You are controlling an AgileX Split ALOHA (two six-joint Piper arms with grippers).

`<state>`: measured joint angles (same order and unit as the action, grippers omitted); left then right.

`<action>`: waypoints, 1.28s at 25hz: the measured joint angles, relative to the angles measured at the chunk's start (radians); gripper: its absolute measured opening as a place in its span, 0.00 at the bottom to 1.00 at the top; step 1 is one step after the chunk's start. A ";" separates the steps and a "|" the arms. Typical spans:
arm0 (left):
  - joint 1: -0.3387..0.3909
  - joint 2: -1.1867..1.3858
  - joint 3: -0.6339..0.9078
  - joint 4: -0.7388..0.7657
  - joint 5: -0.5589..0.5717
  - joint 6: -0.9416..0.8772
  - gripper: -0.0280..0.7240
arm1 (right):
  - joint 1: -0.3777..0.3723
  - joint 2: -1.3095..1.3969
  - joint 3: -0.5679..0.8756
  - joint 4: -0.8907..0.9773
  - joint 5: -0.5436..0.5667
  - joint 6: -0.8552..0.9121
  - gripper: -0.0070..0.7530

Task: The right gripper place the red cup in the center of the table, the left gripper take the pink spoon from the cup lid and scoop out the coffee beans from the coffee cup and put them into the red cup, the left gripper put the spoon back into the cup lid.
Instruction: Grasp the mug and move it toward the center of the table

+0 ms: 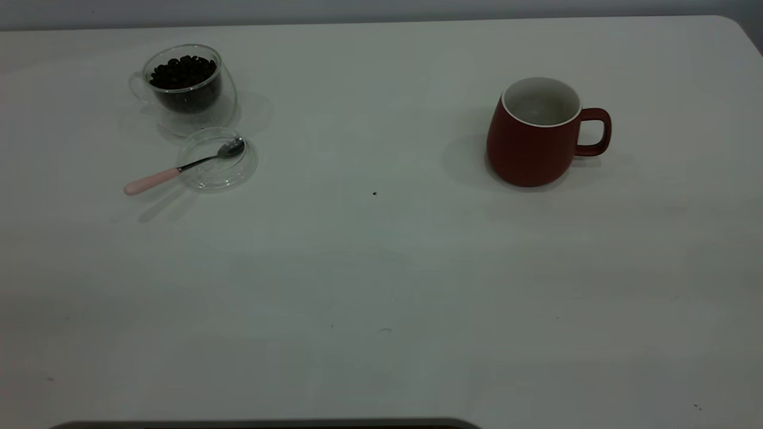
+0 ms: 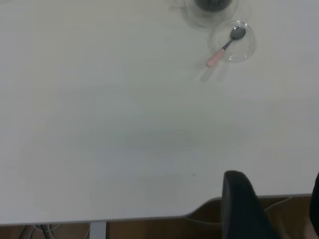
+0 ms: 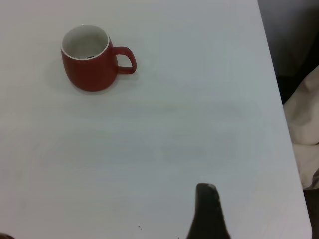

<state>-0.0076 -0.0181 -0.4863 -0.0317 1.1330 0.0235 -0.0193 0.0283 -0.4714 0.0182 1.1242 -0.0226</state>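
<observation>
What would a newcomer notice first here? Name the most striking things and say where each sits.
The red cup stands out first, upright and apart on the right side of the white table, its handle pointing right. At far left sits the clear glass coffee cup filled with dark coffee beans. Just in front of it, the pink spoon rests with its bowl in the glass cup lid and its handle sticking out over the rim.
</observation>
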 joint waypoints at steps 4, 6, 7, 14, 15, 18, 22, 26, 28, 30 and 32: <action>0.000 0.000 0.000 0.000 0.000 0.001 0.56 | 0.000 0.000 0.000 0.000 0.000 0.000 0.79; 0.000 0.000 0.000 0.000 0.000 0.001 0.56 | 0.000 0.000 0.000 0.000 0.000 0.000 0.79; 0.000 0.000 0.000 0.000 0.000 0.001 0.56 | 0.000 0.000 0.000 0.001 0.000 0.000 0.79; 0.000 0.000 0.000 0.000 0.000 0.001 0.56 | 0.000 0.000 0.000 0.000 0.000 0.000 0.79; 0.000 0.000 0.000 0.000 0.000 0.001 0.56 | 0.000 0.000 0.000 0.000 0.000 0.000 0.79; 0.000 0.000 0.000 0.000 0.000 0.001 0.56 | 0.000 0.000 0.000 0.000 0.000 0.000 0.79; 0.000 0.000 0.000 0.000 0.000 0.001 0.56 | 0.000 0.099 -0.007 0.036 -0.018 -0.030 0.79; 0.000 0.000 0.000 0.000 0.000 0.001 0.56 | 0.000 0.332 -0.028 0.059 -0.134 -0.127 0.81; 0.000 0.000 0.000 0.000 0.000 0.000 0.56 | 0.000 0.464 -0.051 0.081 -0.214 -0.186 0.82; 0.000 0.000 0.000 0.000 0.000 0.000 0.56 | 0.000 0.618 -0.085 0.121 -0.304 -0.249 0.82; 0.000 0.000 0.000 0.000 0.000 0.000 0.56 | 0.000 0.761 -0.123 0.169 -0.379 -0.332 0.82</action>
<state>-0.0076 -0.0181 -0.4863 -0.0317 1.1330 0.0238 -0.0193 0.7897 -0.5946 0.1874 0.7451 -0.3546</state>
